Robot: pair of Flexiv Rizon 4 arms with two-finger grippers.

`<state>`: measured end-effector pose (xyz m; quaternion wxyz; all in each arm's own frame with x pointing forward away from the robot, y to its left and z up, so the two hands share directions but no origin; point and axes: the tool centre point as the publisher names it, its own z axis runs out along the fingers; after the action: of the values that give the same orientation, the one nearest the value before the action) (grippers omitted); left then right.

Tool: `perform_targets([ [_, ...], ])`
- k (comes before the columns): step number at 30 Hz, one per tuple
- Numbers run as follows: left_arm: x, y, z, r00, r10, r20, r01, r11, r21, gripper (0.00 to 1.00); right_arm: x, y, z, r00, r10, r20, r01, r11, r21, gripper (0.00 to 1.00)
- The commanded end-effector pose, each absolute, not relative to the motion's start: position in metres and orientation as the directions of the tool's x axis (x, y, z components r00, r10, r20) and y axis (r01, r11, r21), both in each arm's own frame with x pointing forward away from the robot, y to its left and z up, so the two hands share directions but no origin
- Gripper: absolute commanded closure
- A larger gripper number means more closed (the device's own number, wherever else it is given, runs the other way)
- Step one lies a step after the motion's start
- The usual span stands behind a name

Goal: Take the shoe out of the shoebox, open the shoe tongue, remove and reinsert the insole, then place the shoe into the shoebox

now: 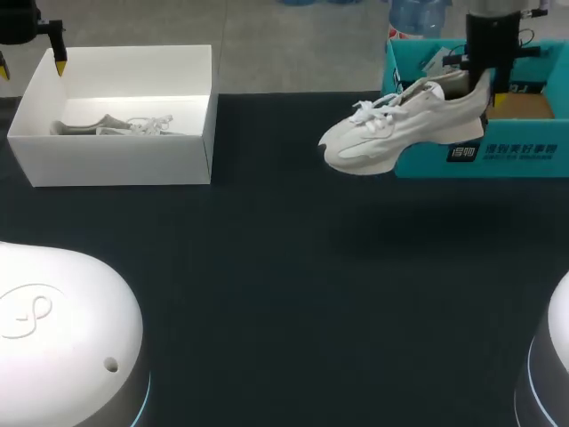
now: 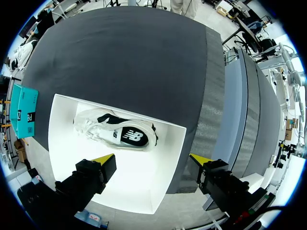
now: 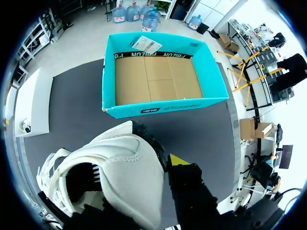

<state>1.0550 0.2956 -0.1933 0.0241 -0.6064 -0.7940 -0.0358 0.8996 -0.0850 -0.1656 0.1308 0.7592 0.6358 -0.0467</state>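
- Head view: the right pincer (image 1: 488, 89) was clenched on the heel of the shoe (image 1: 391, 133). The shoe hung toe-left, with no part resting on the bench (image 1: 284, 294), at the left end of the teal box (image 1: 524, 153). A heel grip probably suited the job, since it left the laces and tongue free to be worked on.
- Head view: the left pincer (image 1: 31, 64) was released and held nothing. It hovered at the far left, over the far left corner of the white box (image 1: 116, 162). There it was well apart from the carried shoe and out of the right arm's way. A second shoe (image 1: 111, 124) stood upright in that box.
- Left wrist view: both yellow tips stood wide apart, looking down into the white box. The second shoe lay ahead of them against the box's far wall, untouched. The arm looked parked, not set for a grasp.
- Right wrist view: the shoe's heel collar filled the space at the pincer. One yellow tip pressed the outside of the heel, while the other finger was hidden, presumably inside the collar. Beyond the shoe, the teal box sat open with only its cardboard floor showing. I judged that the shoe was out of the box and the tongue step came next.
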Motion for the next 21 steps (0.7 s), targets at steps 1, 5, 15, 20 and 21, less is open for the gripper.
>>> perform_targets([
  [1, 1.053, 0.295, -0.193, -0.264, 0.961, 0.084, 0.964, 0.262, 0.032, 0.00, 0.871, -0.061, -0.164, 0.199, 0.945, -0.260, 0.969, -0.151, 0.194, 1.00],
  [5, 1.053, 0.295, -0.193, -0.264, 0.961, 0.084, 0.964, 0.262, 0.032, 0.00, 0.847, -0.045, -0.172, 0.209, 0.945, -0.252, 0.966, -0.160, 0.201, 1.00],
  [15, 1.053, 0.295, -0.193, -0.264, 0.961, 0.084, 0.964, 0.262, 0.032, 0.00, 0.793, -0.018, -0.189, 0.268, 0.940, -0.213, 0.955, -0.229, 0.189, 1.00],
  [20, 1.053, 0.295, -0.193, -0.264, 0.961, 0.084, 0.964, 0.262, 0.032, 0.00, 0.769, -0.008, -0.195, 0.282, 0.938, -0.204, 0.956, -0.255, 0.148, 1.00],
  [21, 1.053, 0.295, -0.193, -0.264, 0.961, 0.084, 0.964, 0.262, 0.032, 0.00, 0.764, -0.006, -0.197, 0.290, 0.935, -0.203, 0.954, -0.266, 0.134, 1.00],
])
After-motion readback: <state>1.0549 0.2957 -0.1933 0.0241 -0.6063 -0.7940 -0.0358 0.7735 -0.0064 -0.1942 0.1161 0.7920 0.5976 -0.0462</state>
